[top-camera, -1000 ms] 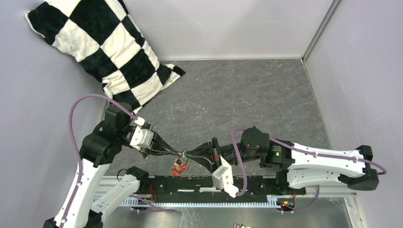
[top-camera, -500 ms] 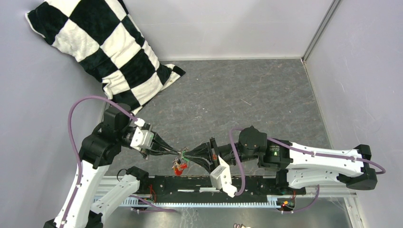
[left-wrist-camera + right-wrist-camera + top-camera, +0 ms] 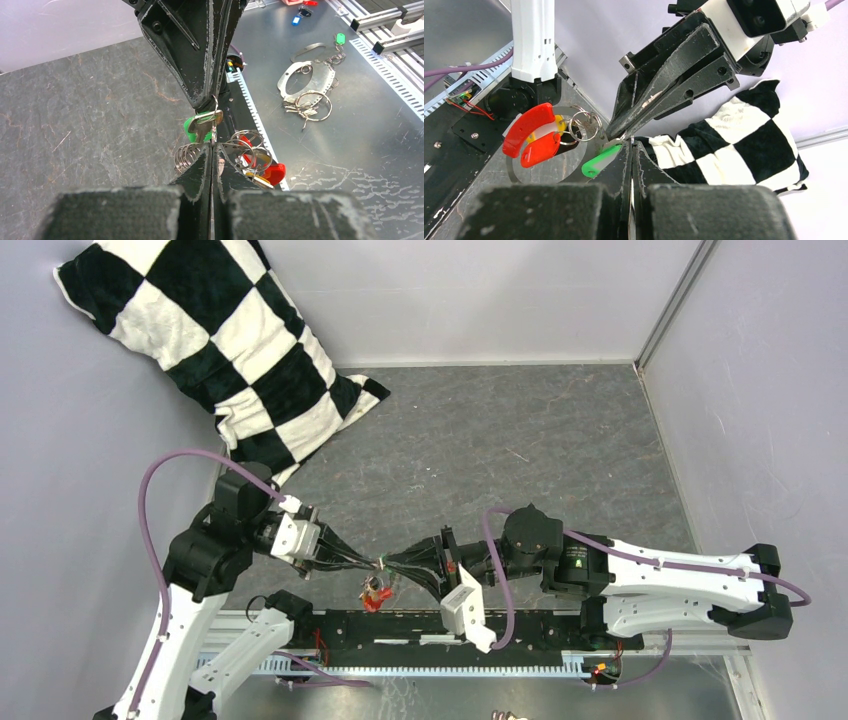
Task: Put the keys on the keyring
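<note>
Pinching keyring [image 3: 585, 126], left gripper [image 3: 370, 562]; right gripper [image 3: 393, 566] clamps green key [image 3: 596, 164]; yellow key [image 3: 558, 121] visible only wrist-side; both barely shifted since earlier.

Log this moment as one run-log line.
left gripper: shut on keyring | right gripper: shut on green key | tips meeting in mid-air
</note>
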`<state>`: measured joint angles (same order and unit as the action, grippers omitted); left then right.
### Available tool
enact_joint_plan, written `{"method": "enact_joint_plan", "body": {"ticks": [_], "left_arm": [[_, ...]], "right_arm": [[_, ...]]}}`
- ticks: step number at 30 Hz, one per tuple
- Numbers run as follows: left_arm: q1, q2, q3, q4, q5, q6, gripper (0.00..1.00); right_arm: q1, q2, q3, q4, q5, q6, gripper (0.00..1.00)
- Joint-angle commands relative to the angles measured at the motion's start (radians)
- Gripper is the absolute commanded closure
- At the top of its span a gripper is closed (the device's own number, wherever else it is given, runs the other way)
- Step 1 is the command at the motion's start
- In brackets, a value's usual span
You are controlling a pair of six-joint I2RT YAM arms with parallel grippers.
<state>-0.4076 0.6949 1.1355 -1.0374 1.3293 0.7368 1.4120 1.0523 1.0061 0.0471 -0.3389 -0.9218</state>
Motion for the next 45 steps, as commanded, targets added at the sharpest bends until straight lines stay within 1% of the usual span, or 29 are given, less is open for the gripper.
{"method": "enact_joint_plan", "body": {"ticks": [1,5,8,13,20,23,32,38,42,45], "left_arm": [[-0.004,-0.008,0.001,0.035,0.033,-0.013,0.98],[-0.005,-0.012,0.006,0.035,0.056,-0.006,0.98],[-0.004,-0.004,0.008,0.034,0.077,0.012,0.98],[-0.005,0.025,0.023,0.034,0.135,0.019,0.98],[-0.004,0.066,0.050,0.043,0.189,-0.004,0.98],[-0.003,0.082,0.067,0.079,0.210,-0.042,0.98],[-0.003,0.133,0.131,0.079,0.255,-0.068,0.98],[-0.002,0.139,0.134,0.077,0.257,-0.057,0.98],[-0.003,0.149,0.149,0.074,0.281,-0.053,0.98],[-0.002,0.177,0.194,0.009,0.295,0.000,0.98]], "right_arm": [[0.002,-0.014,0.036,0.039,0.033,0.012,1.00],[-0.016,-0.065,-0.019,0.038,0.044,0.030,1.00],[-0.016,-0.091,-0.054,0.031,-0.005,0.026,1.00],[-0.018,-0.094,-0.039,-0.010,-0.039,0.018,1.00],[-0.020,-0.107,-0.043,-0.016,-0.095,0.018,1.00],[-0.021,-0.121,-0.071,0.020,-0.085,0.023,1.00],[-0.021,-0.140,-0.142,0.157,-0.025,0.046,1.00],[-0.022,-0.121,-0.152,0.260,0.032,0.050,1.00],[-0.021,-0.121,-0.187,0.345,0.037,0.065,1.00],[-0.022,-0.122,-0.210,0.381,0.037,0.073,1.00]]}}
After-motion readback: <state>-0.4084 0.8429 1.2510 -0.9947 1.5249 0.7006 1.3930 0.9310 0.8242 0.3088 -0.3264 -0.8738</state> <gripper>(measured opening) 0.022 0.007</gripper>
